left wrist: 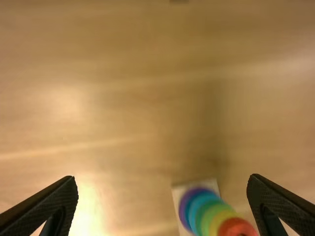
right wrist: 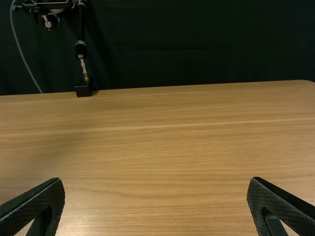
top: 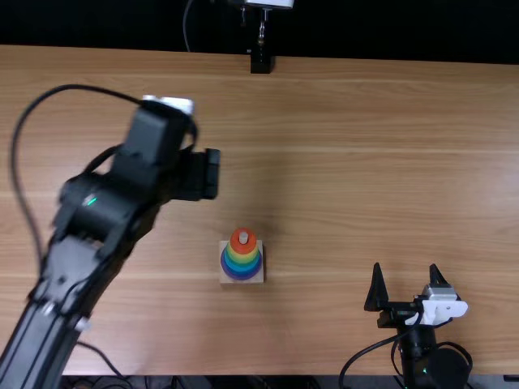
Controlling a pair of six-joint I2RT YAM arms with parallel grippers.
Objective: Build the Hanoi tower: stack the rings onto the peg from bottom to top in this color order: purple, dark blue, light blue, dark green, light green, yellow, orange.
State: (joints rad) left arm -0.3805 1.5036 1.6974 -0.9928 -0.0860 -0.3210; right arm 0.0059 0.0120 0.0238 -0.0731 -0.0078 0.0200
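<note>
Now the left pincer (top: 211, 174) hangs open, the right pincer (top: 405, 269) too, and the ring tower (top: 242, 255) stands between, nearer the left!

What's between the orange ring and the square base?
Going down from the orange ring: a yellow ring, green and blue rings, then a purple ring. The left wrist view shows it.

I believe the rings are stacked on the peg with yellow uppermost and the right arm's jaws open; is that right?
Not quite: the top view shows the orange ring uppermost on the peg, with the yellow ring just beneath it. The rest holds: the right arm's jaws stand open.
</note>
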